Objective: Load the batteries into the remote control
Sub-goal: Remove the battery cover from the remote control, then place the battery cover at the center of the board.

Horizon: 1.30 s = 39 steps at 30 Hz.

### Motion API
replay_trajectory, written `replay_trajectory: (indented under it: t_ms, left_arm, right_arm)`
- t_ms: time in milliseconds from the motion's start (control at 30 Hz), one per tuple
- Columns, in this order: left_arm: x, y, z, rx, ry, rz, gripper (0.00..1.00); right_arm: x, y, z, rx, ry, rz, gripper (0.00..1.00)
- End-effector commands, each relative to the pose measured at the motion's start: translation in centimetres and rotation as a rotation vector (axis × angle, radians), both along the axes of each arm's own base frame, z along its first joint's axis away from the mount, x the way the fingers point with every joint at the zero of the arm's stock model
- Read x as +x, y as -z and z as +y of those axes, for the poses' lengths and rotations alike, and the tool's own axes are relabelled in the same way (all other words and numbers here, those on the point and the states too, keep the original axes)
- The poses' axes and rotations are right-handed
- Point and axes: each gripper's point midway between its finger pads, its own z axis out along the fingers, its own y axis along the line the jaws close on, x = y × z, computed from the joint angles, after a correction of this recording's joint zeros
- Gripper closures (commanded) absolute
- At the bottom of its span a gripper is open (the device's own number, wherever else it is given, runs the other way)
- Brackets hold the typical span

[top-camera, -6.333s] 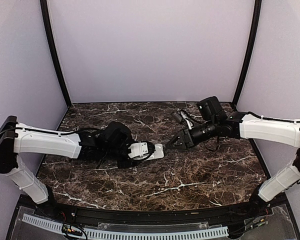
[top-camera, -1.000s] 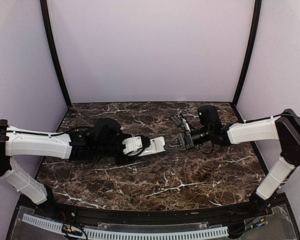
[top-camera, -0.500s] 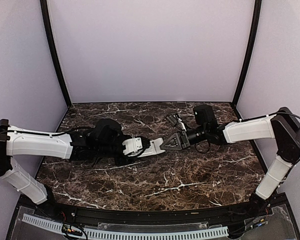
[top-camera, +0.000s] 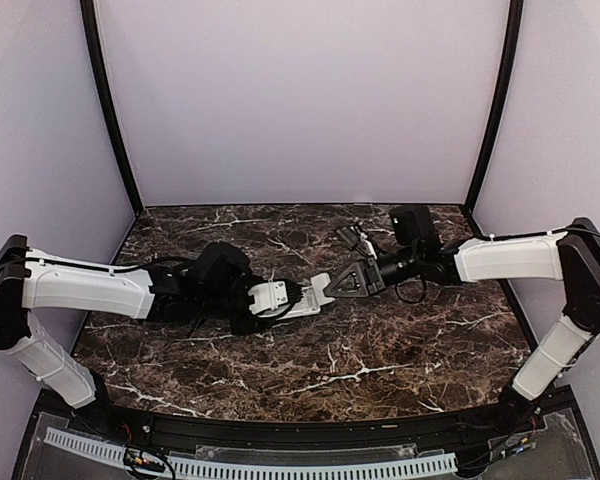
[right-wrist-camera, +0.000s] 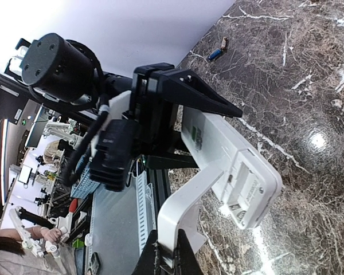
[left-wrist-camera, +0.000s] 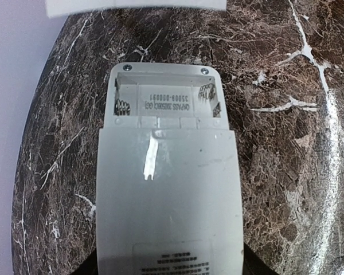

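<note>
Left wrist view: remote control held back-side up over the table; compartment uncovered, springs bare, no cells inside.
Done: opening, apparently; a white battery cover is held clear of the handset.
Left to do: loading; what looks like a battery lies well apart.
Left gripper: arm low from the left, clamped on the remote control.
Right gripper: arm stretched in from the right, pinching the battery cover's edge.
</note>
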Motion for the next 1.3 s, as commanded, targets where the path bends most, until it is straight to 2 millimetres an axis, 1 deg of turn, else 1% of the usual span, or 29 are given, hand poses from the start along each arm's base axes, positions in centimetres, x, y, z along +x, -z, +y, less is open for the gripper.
replay_trajectory:
  t_ms: [0, 33, 67, 133, 200, 267, 300, 367, 400, 467, 533, 667, 833, 933, 1000, 1100, 1167, 1267]
  left_arm:
    - [0.5, 0.3, 0.2, 0.032, -0.028, 0.017, 1.0]
    - [0.6, 0.6, 0.2, 0.037, -0.034, 0.023, 1.0]
    - [0.6, 0.7, 0.3, 0.042, -0.036, 0.028, 1.0]
    - [0.6, 0.8, 0.3, 0.045, -0.034, 0.035, 1.0]
    - [0.5, 0.9, 0.2, 0.042, -0.03, 0.044, 1.0]
    - [0.5, 0.9, 0.1, 0.04, -0.028, 0.048, 1.0]
    - [0.5, 1.0, 0.1, 0.042, -0.027, 0.052, 1.0]
    - [0.3, 1.1, 0.0, 0.043, -0.02, 0.058, 1.0]
    - [0.3, 1.2, 0.0, 0.041, -0.016, 0.062, 1.0]
    - [0.2, 1.1, -0.1, 0.038, -0.015, 0.067, 1.0]
    - [0.2, 1.2, -0.1, 0.037, -0.015, 0.074, 1.0]
    - [0.1, 1.2, -0.1, 0.042, -0.014, 0.081, 1.0]
    - [0.0, 1.1, -0.3, 0.038, -0.007, 0.088, 1.0]
    - [-0.1, 1.2, -0.3, 0.04, -0.005, 0.093, 1.0]
    - [-0.1, 1.1, -0.4, 0.039, -0.002, 0.094, 1.0]
    - [-0.2, 1.0, -0.4, 0.035, 0.0, 0.096, 1.0]
    - [-0.1, 1.0, -0.4, 0.035, -0.001, 0.097, 1.0]
    - [-0.6, 0.8, -0.8, 0.017, 0.023, 0.115, 1.0]
  right_arm:
    - [1.1, -3.4, -0.8, 0.005, 0.066, -0.08, 1.0]
    - [1.8, -3.4, -1.3, -0.023, 0.109, -0.085, 1.0]
    - [2.7, -2.8, -2.1, -0.076, 0.163, -0.085, 1.0]
    - [5.2, -0.7, -4.5, -0.257, 0.324, -0.113, 1.0]
    - [7.6, 2.3, -8.1, -0.492, 0.488, -0.147, 1.0]
    - [8.9, 5.0, -12.1, -0.723, 0.607, -0.169, 1.0]
    - [9.1, 6.0, -14.0, -0.825, 0.64, -0.171, 1.0]
    - [9.8, 7.7, -17.1, -1.003, 0.699, -0.195, 1.0]
    - [10.0, 8.4, -18.3, -1.078, 0.715, -0.208, 1.0]
    - [10.2, 9.9, -20.2, -1.217, 0.72, -0.22, 1.0]
    - [10.3, 11.4, -21.3, -1.315, 0.705, -0.221, 1.0]
    - [10.2, 14.0, -21.7, -1.397, 0.655, -0.19, 1.0]
    - [9.9, 16.1, -21.2, -1.425, 0.611, -0.164, 0.99]
    - [9.4, 17.1, -20.5, -1.427, 0.575, -0.15, 0.88]
    - [9.2, 17.2, -19.9, -1.406, 0.559, -0.14, 0.81]
    - [9.1, 16.7, -19.3, -1.375, 0.555, -0.135, 0.7]
    - [9.1, 16.0, -18.8, -1.351, 0.554, -0.133, 0.66]
    - [9.2, 14.2, -17.6, -1.28, 0.558, -0.136, 0.63]
